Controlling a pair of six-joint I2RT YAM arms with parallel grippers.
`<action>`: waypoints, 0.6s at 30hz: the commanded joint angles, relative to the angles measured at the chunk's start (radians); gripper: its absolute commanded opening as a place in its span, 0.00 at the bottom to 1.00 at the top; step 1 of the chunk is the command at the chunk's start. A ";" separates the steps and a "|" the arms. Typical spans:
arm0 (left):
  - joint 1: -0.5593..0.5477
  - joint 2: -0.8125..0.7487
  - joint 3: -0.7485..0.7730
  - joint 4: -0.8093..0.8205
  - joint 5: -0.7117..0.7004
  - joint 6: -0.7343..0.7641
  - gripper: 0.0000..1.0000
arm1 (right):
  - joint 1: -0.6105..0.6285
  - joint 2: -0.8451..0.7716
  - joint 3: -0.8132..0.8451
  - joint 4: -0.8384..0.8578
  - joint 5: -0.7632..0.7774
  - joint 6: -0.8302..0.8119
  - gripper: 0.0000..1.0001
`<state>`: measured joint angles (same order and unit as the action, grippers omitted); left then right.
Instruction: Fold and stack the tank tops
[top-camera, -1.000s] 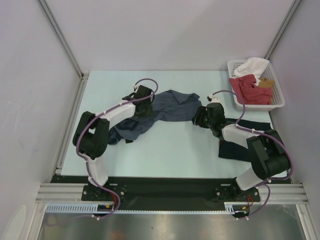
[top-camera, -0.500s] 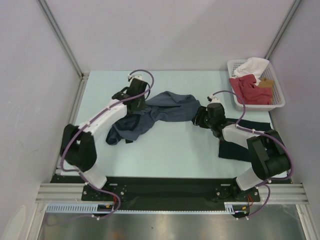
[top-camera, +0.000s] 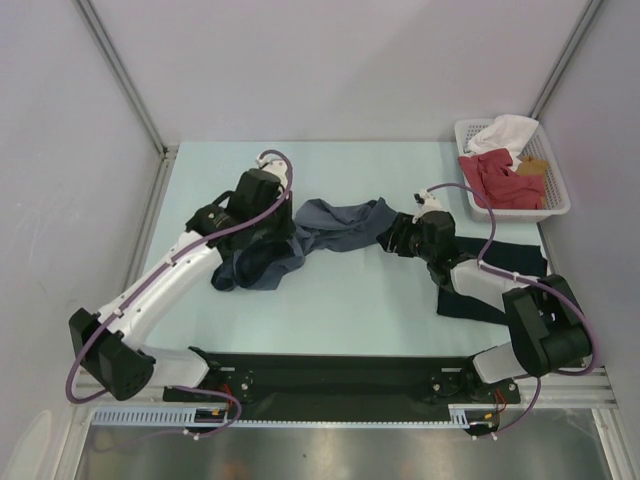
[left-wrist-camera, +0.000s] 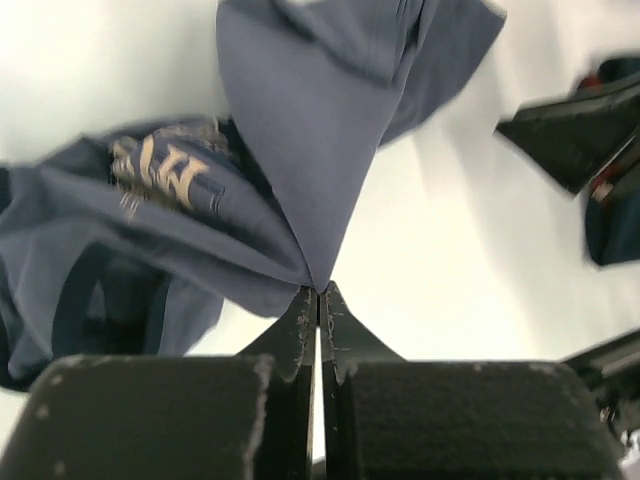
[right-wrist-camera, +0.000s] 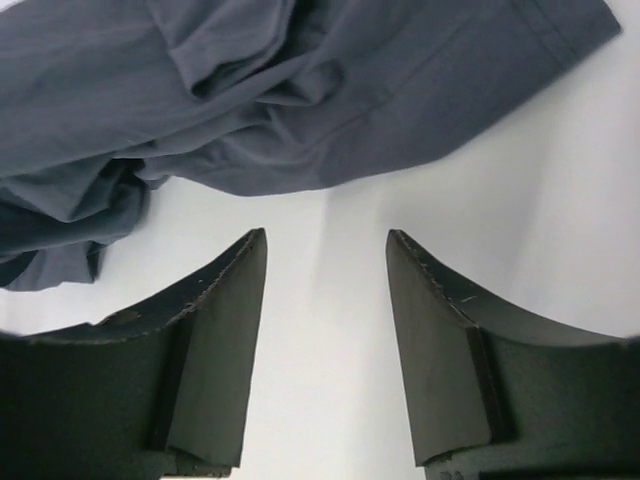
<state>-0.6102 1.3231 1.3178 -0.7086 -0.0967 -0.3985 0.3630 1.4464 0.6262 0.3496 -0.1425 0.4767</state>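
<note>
- Pale desk (top-camera: 340, 310) nearest me: the navy tank top (top-camera: 468, 304) lies partly under my right arm — folded or not, I can't tell.
- Mid-desk, the slate-blue tank top (top-camera: 340, 225) is bunched and unfolded. My left hand (left-wrist-camera: 318, 292) is pinched tight on its cloth — my right hand (right-wrist-camera: 327, 236) gapes empty beside it.
- Nothing is stacked yet.

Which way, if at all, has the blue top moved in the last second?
Yes. The blue top has been partly raised by my left hand, but stays in about the same place on the table.
</note>
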 joint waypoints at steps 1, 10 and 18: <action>-0.008 -0.082 -0.067 -0.069 0.032 0.023 0.00 | 0.022 -0.034 -0.003 0.100 -0.063 -0.021 0.57; -0.031 -0.269 -0.370 -0.046 0.080 -0.026 0.01 | 0.065 0.005 0.038 0.088 -0.058 -0.053 0.60; -0.031 -0.269 -0.408 0.052 0.089 -0.052 0.00 | 0.178 0.054 0.132 0.035 -0.066 -0.095 0.59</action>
<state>-0.6346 1.0607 0.8719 -0.7578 -0.0368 -0.4225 0.4908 1.5169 0.7078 0.3721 -0.2035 0.4259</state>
